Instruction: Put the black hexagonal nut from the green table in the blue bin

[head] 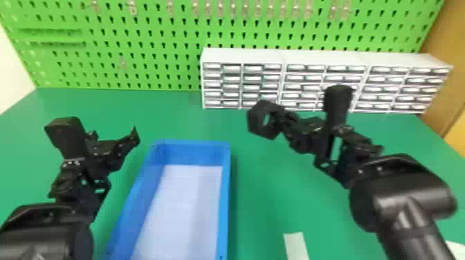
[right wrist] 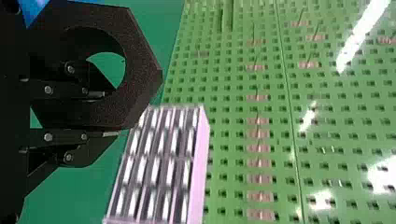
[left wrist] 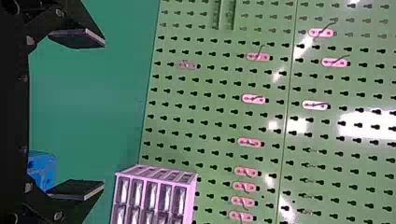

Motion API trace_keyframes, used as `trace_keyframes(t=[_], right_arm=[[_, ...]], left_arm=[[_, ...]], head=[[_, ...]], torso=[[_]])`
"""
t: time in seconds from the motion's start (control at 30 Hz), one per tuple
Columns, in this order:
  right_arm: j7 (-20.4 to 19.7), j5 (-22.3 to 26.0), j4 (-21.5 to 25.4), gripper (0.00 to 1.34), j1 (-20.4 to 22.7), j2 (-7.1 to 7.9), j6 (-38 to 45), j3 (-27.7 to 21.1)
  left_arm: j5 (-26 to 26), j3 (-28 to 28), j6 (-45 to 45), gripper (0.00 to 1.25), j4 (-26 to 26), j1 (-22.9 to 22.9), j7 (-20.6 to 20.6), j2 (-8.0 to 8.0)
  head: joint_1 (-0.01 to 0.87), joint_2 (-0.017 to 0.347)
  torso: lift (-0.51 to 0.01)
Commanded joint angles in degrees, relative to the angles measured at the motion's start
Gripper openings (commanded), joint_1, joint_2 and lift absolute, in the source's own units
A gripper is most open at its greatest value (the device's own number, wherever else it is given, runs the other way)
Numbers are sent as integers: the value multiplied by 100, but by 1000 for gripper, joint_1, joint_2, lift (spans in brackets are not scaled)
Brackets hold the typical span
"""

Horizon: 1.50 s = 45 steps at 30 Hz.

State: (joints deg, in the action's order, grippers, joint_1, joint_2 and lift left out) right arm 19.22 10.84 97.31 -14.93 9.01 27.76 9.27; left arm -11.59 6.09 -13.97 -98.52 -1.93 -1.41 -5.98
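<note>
Left tool (left wrist: 103,113): spread wide, empty, left of blue bin (head: 225,193). Right tool (right wrist: 109,114): pinched narrow on one wall of black hexagonal nut (right wrist: 141,70), right of bin. Nut seems rigid, probably light, might pivot; flat wall suits grip.

Clocking from the bin's (head: 193,154) middle, you have open air above it and, past its rim (head: 225,200) at 3 o'clock, over the table (head: 266,179). The left gripper (head: 98,127) blocks your 10; drawers (head: 242,86) stand at 1, beyond the nut (head: 256,121).
</note>
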Motion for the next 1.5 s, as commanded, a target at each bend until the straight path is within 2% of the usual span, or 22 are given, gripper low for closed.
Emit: trace_keyframes(t=[0.0, 0.23, 0.53, 0.87, 1.27, 1.47], right_arm=[[-23, 234, -81, 328, -98, 57, 1, 506], [-32, 437, -230, 328, -194, 22, 1, 1024], [-41, 665, -379, 328, -361, 75, -8, 1596], [-41, 850, -538, 328, -546, 13, -52, 1991], [-41, 955, -801, 330, -634, -154, -263, 2325], [-41, 964, -863, 330, -642, -163, -298, 2387]], left_arm=[[17, 6, 0, 1045, 9, -18, 0, 0], [17, 15, 0, 1045, 18, -36, 0, 0], [25, 6, 0, 1045, 35, -62, 0, 0], [25, -37, 0, 1045, 70, -124, 0, 0], [34, -73, 0, 1045, 105, -177, 0, 0], [34, -73, 0, 1045, 105, -185, 0, 0]], head=[[666, 32], [666, 32], [666, 32], [666, 32], [666, 32], [666, 32]], torso=[[-100], [-100], [-100], [-100], [-100], [-100]])
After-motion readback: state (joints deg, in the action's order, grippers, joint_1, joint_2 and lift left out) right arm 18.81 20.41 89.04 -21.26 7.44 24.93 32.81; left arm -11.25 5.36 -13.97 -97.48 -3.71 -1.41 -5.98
